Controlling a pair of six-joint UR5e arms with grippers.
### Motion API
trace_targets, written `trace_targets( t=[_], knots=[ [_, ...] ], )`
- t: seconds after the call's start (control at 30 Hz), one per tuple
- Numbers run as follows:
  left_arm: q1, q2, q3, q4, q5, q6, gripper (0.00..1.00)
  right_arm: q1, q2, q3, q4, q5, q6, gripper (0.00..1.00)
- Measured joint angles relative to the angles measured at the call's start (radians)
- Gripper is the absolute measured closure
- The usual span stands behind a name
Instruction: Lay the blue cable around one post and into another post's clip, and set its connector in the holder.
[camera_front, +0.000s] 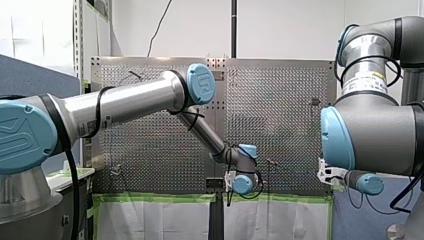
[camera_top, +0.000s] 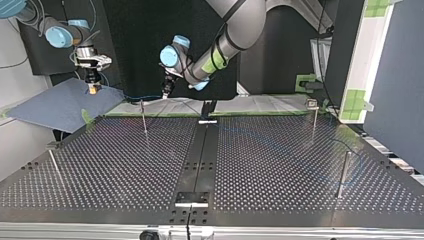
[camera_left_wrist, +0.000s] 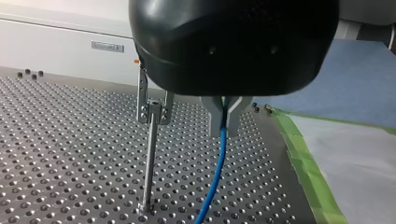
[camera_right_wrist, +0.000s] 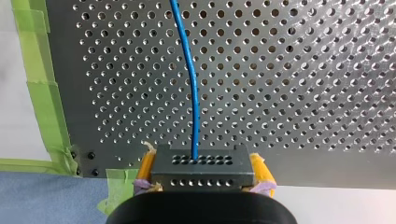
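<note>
My right gripper (camera_right_wrist: 201, 163) had its yellow pads (camera_right_wrist: 261, 169) clamped on the dark grey perforated block connector (camera_right_wrist: 201, 173), just past the edge of the perforated metal surface (camera_right_wrist: 303, 93). The thin blue cable (camera_right_wrist: 194, 102) ran out toward twelve o'clock. It looked light and limp, so I judged the rigid block the safer hold. Farther along, my left gripper (camera_left_wrist: 225, 116) pinched the cable between metal fingers (camera_left_wrist: 212, 116), with a slim steel post (camera_left_wrist: 149, 158) and its clip (camera_left_wrist: 154, 112) at nine o'clock.
</note>
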Motion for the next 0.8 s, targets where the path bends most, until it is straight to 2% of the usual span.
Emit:
trace_targets(
  t=[0.17, 0.4, 0.8],
  knots=[
    [-0.005, 0.005, 0.0, -0.005, -0.003, 0.022, 0.96, 0.0, 0.0, 0.0, 0.0, 0.0, 0.0, 1.0],
    [-0.008, 0.021, 0.003, -0.003, -0.003, 0.028, 0.96, 0.0, 0.0, -0.001, 0.0, 0.0, 0.002, 1.0],
    [0.012, 0.023, 0.007, -0.002, 0.002, -0.004, 0.96, -0.002, 0.0, -0.001, 0.0, 0.005, 0.002, 1.0]
  ],
)
